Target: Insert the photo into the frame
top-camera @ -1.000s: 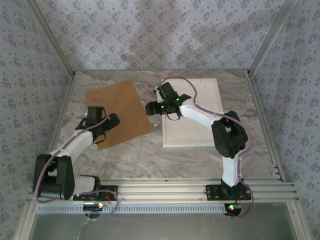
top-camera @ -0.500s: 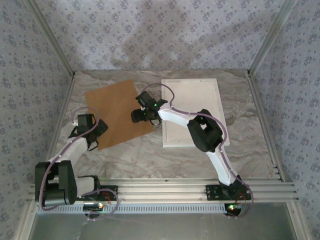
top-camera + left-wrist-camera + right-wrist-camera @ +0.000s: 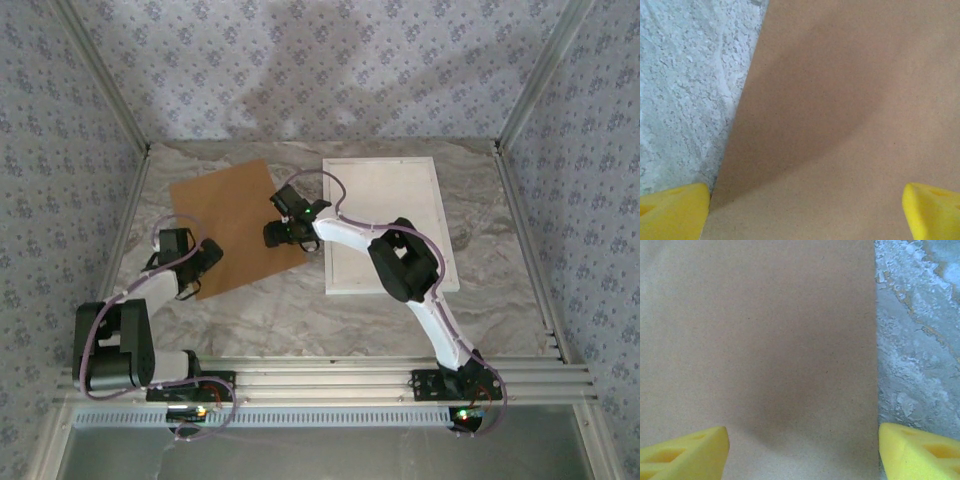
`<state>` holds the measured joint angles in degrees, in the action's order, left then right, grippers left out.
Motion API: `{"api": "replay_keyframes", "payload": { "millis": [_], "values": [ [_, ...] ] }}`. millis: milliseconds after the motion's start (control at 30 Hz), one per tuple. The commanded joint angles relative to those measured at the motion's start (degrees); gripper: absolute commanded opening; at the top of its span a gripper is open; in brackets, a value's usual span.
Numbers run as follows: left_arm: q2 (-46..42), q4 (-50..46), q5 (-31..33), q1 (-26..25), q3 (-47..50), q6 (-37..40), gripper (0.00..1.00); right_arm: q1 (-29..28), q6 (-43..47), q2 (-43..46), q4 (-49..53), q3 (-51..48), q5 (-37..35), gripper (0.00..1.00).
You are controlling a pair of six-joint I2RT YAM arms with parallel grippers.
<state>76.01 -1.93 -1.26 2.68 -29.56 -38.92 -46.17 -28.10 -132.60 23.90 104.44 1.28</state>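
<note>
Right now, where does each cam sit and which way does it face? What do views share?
Top external: fixed above and behind the bases, looking down at the table, board and white frame; both arms show.
Left wrist: on the left arm, facing down at a board edge; left gripper open, yellow tips at the bottom corners.
Right wrist: likewise, over the opposite board edge; right gripper open.
Shared: board and table, in all three.

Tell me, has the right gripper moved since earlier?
Yes. The right gripper went left, from the left edge of the white frame to above the right edge of the brown board.
</note>
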Motion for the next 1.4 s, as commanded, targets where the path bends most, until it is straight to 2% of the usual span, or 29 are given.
{"api": "replay_keyframes", "payload": {
  "millis": [0,333,667,867,1233,1367],
  "values": [
    [2.34,2.95,-4.70,0.14,0.76,-0.89,0.99,-1.09,-1.13,-0.91,-1.60,1.00,5.06,0.78],
    [5.38,4.66,-7.22,-0.38,0.82,-1.31,0.98,-1.30,-0.78,4.71,-7.75,-0.88,12.56,0.77],
    [5.57,5.10,-7.23,-1.91,1.08,-1.60,0.98,-0.90,-1.21,10.78,-11.80,-4.74,15.99,0.77],
    [5.73,5.36,-7.27,-5.27,0.48,-2.22,0.99,-0.59,-0.98,14.86,-12.23,-9.37,14.69,0.76],
    [7.51,6.45,-6.81,-14.09,-0.67,-5.58,0.98,1.14,-1.25,24.03,-12.09,-24.42,10.65,0.77],
    [7.87,5.32,-5.36,-15.20,-1.01,-5.62,0.98,1.87,-1.66,25.52,-12.06,-27.97,9.28,0.77]
  ]
}}
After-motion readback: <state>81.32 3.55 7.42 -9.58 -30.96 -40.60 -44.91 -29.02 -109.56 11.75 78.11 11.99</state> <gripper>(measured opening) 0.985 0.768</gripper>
